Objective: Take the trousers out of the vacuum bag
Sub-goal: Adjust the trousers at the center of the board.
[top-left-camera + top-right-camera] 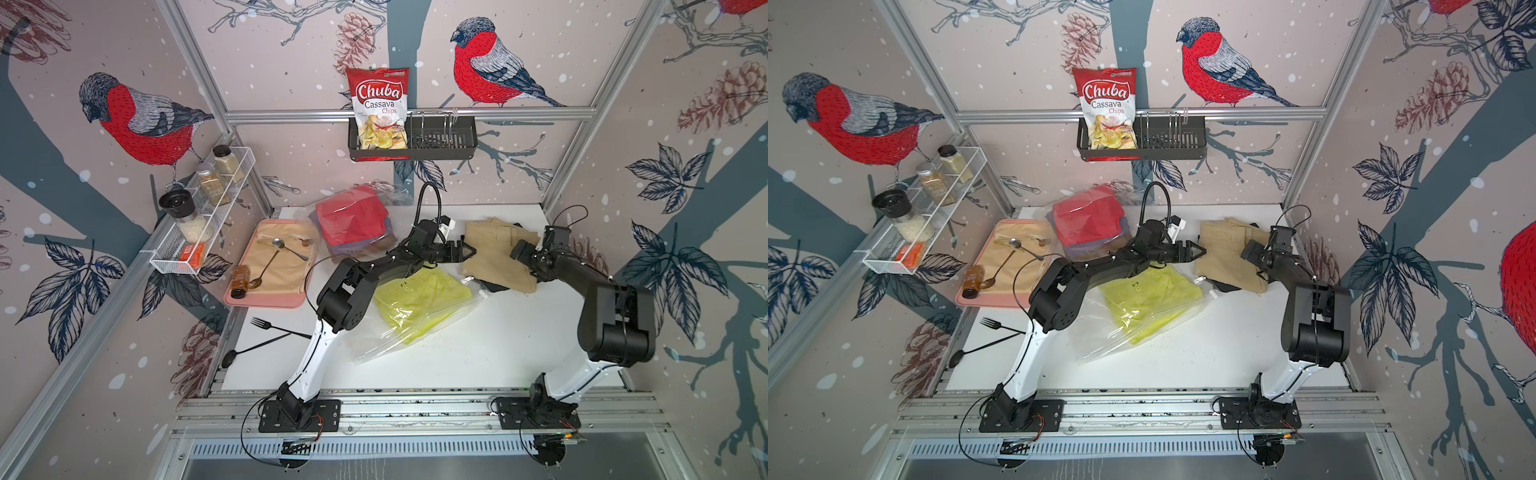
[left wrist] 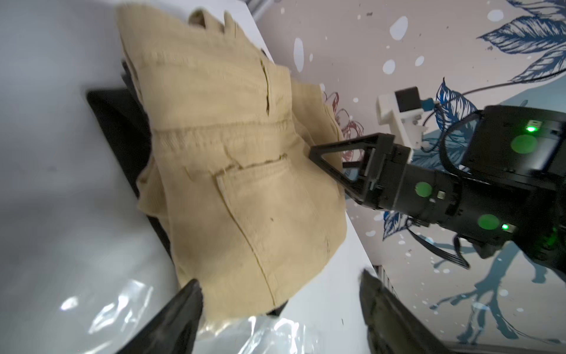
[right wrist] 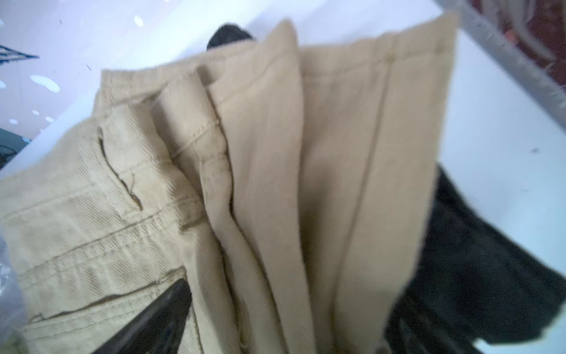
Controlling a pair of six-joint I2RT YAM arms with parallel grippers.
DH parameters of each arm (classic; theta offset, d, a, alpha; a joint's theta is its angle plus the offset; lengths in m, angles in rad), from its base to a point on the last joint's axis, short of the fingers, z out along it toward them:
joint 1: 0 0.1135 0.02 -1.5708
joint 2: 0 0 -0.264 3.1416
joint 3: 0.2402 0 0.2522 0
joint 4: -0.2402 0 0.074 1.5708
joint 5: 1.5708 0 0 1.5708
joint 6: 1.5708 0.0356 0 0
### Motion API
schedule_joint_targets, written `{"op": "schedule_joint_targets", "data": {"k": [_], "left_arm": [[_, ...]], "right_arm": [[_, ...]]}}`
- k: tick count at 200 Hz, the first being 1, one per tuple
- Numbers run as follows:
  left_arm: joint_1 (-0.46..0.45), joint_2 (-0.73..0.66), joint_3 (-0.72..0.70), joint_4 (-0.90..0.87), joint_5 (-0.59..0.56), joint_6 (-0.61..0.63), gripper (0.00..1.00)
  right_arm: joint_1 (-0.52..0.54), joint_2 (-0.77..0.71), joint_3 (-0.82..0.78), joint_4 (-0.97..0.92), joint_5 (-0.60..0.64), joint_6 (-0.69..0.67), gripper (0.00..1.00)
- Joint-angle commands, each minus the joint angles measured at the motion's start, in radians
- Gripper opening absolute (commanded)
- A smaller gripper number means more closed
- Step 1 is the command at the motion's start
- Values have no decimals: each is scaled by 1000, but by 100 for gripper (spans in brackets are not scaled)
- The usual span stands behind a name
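Tan trousers (image 1: 494, 257) — atop black pair (image 3: 477, 269)

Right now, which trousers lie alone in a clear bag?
The yellow trousers, mid-table. The tan pair lies bare on the black pair at the right; the red pair tops a stack at the back.
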Motion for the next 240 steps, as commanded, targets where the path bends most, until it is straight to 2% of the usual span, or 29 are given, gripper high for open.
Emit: {"op": "schedule_joint_targets", "data": {"k": [1, 31, 52, 71, 103, 132, 154, 174, 240], "left_arm": [[10, 28, 62, -96, -50, 89, 83], [14, 71, 140, -126, -68, 117, 84], [21, 87, 154, -93, -78, 107, 86], [22, 109, 197, -100, -88, 117, 86], [22, 151, 264, -132, -75, 132, 85], [24, 136, 224, -112, -67, 134, 84], [28, 112, 175, -87, -66, 134, 84], [30, 102, 147, -69, -58, 131, 84], [32, 100, 107, -38, -38, 110, 84]], "right_arm": [[-22, -30, 45, -112, -2, -41, 98], [-54, -74, 58, -115, -47, -53, 96], [-51, -74, 76, -102, -147, -101, 90], [-20, -55, 103, -97, -174, -131, 84], [36, 13, 170, -95, -173, -173, 80], [28, 114, 236, -80, -191, -189, 80], [28, 171, 293, -85, -174, -223, 85], [21, 228, 346, -94, -207, -248, 88], [10, 349, 431, -77, -234, -281, 84]]}}
